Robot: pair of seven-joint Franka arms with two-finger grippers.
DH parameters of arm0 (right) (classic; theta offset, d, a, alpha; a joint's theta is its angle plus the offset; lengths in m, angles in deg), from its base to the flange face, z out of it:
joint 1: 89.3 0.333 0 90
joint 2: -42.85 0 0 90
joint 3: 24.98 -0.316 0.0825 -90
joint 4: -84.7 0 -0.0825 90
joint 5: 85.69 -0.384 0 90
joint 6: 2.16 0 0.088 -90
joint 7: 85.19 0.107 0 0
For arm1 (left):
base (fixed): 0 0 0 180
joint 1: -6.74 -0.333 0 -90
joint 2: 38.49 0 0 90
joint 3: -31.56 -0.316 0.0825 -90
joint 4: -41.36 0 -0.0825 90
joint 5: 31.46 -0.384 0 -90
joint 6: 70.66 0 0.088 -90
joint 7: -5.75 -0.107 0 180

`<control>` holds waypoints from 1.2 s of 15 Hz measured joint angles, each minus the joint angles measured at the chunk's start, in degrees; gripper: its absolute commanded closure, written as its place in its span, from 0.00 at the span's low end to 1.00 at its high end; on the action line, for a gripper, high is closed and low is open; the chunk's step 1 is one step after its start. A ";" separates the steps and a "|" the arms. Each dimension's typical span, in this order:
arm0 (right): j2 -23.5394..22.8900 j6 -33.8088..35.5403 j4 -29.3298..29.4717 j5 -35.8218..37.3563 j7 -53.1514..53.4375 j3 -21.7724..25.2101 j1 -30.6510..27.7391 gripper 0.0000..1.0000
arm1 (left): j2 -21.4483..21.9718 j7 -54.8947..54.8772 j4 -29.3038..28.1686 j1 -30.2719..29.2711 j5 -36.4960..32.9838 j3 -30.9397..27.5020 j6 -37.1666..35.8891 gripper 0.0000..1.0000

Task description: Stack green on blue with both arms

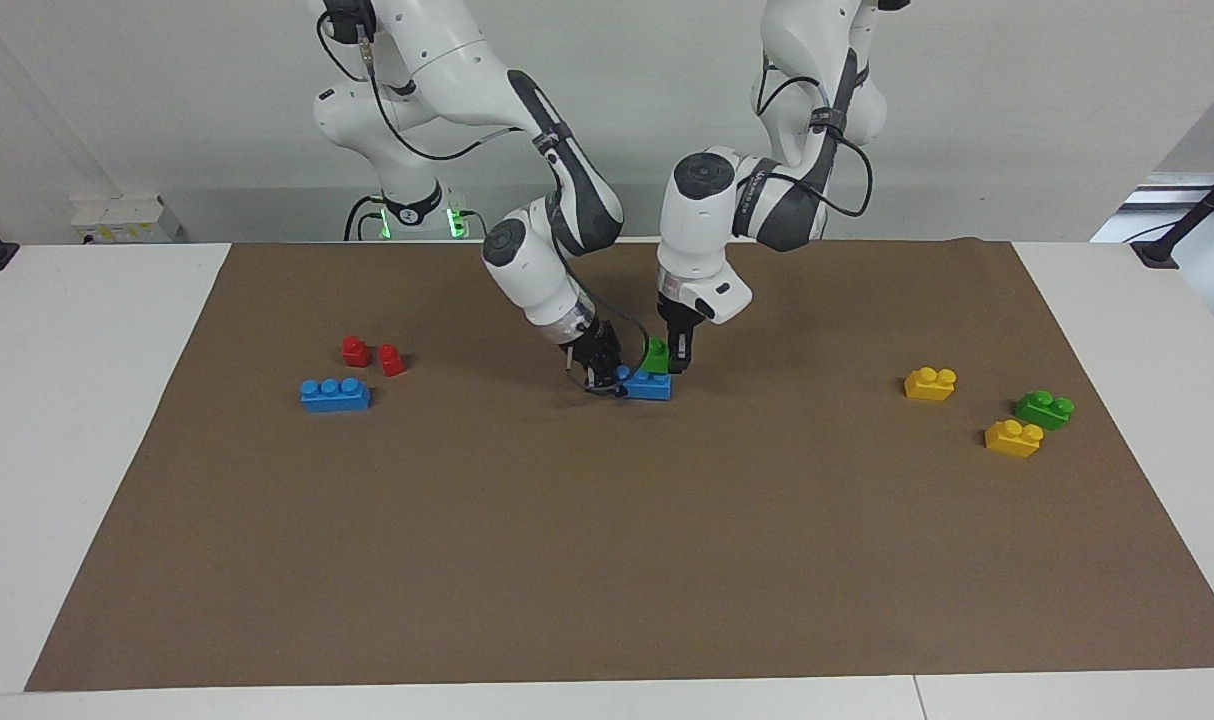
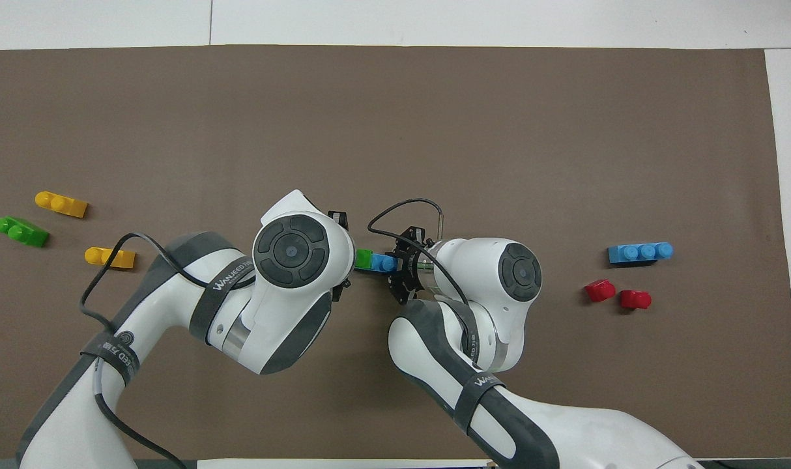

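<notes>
The bricks, like the blue brick point(image 1: 336, 393) beside the red ones point(image 1: 369, 355), look of smooth glossy plastic. The brown mat point(image 1: 607, 540) is matt like paper; the worktop point(image 1: 77, 400) is smooth white.

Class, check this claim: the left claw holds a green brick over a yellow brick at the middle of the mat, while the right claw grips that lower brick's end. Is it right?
Not quite: the lower brick is blue, not yellow. The facing view shows the left claw holding the green brick over the blue brick, whose end the right claw grips.
</notes>
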 measured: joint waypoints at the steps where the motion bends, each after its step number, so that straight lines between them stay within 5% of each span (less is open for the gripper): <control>1: 0.05 -0.04 -0.08 0.00 -0.34 0.00 0.05 1.00 | -0.09 0.30 -0.07 0.16 -0.17 0.01 0.28 1.00; 16: 0.30 -0.20 -0.46 0.00 -1.18 0.00 0.29 1.00 | -3.13 4.41 -0.50 2.47 -5.61 0.03 2.46 1.00; 17: 0.33 -0.20 -0.52 0.00 -1.43 0.00 0.30 1.00 | -3.23 4.75 -0.51 2.87 -6.69 -0.03 2.51 0.80; 18: 0.36 -0.20 -0.56 0.00 -1.47 0.00 0.30 1.00 | -3.26 5.10 -0.54 3.19 -7.49 -0.13 2.51 0.01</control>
